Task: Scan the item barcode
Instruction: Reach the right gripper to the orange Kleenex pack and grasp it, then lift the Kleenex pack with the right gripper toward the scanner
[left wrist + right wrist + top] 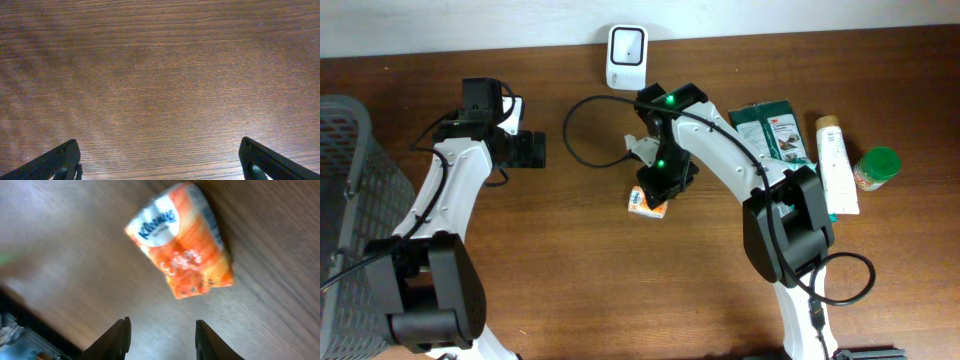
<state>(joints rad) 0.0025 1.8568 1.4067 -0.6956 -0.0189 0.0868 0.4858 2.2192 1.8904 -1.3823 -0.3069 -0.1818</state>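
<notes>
**Q:** Where's the item, and who has it?

**A:** Nobody has it. The tissue packet [185, 250] lies flat on the table [570, 290], brand face up. It is near the middle, on the robot's side of the scanner [626, 55] and well apart from it. Your right gripper [162, 330] hangs just above the packet with its fingers parted and nothing between them. The packet sits beyond the tips, not in the gap.

**Q:** Why hover there with the jaws loose?

**A:** My read is that the jaws are parted for a pick, so you're lined up for a grasp, not a carry. With the brand face up, the barcode is probably on a side or underneath. There's striped print on one edge, too blurred to call. The packet will likely need lifting and turning before the scanner window can read it.

**Q:** And the left side?

**A:** The left gripper [157, 145] is spread fully wide over bare wood, holding nothing. It sits well left, between the basket [340, 150] and the right arm's cable [575, 130]. I'd guess it is parked there to keep the scan lane free.

**Q:** Anything to mind?

**A:** The wrapper looks soft and slick. Pinch it across the narrow width, or it may buckle or slide.
</notes>
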